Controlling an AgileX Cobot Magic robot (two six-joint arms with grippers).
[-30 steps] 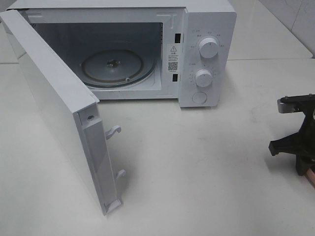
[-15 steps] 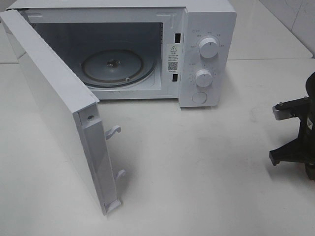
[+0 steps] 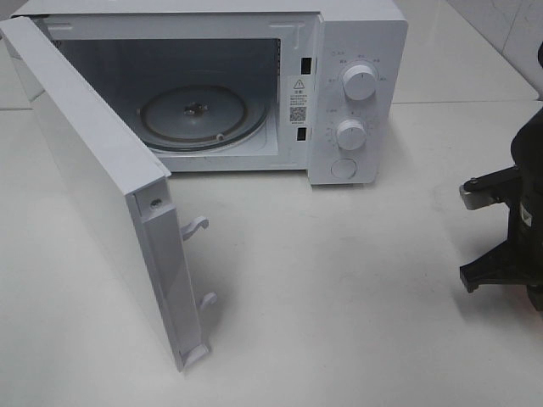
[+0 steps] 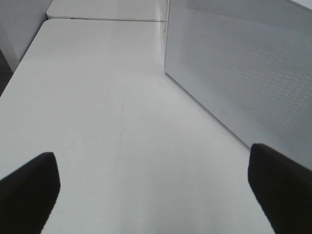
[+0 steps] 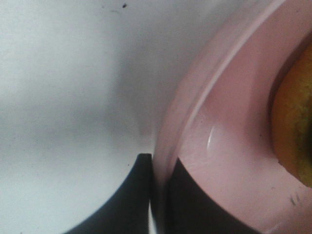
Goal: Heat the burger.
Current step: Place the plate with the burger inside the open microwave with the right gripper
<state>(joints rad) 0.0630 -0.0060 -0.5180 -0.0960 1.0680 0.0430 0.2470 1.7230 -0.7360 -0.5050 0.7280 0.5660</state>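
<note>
Two pincers are at work, and they stand quite differently. The right pincer (image 5: 158,180) is squeezed tight on the rim of a pink plate (image 5: 229,122), one dark finger (image 5: 126,204) outside the rim and the other inside, on the plate's surface. The burger (image 5: 295,131) sits on that plate, just past the grip. Only a golden-brown sliver of it shows at the edge of the wrist view, blurred by closeness, so none of its layers can be made out.

The left pincer (image 4: 153,195) is spread as wide as it goes and holds nothing. Its two dark tips sit at the corners of its own view, above the bare white table (image 4: 97,97), with the dotted outer face of the door (image 4: 243,73) just beside it.

From the high camera, the right arm (image 3: 517,229) is a black shape low over the table at the right edge. The frame cuts it off, so only a dark fingertip and a bit of the plate's pink rim show, and the burger cannot be seen there.

Farther back stands the white microwave (image 3: 356,34). Its door is swung wide to the left, and the glass turntable (image 3: 204,114) inside carries nothing. Two round knobs (image 3: 360,82) sit on the panel to the right of the opening.
</note>
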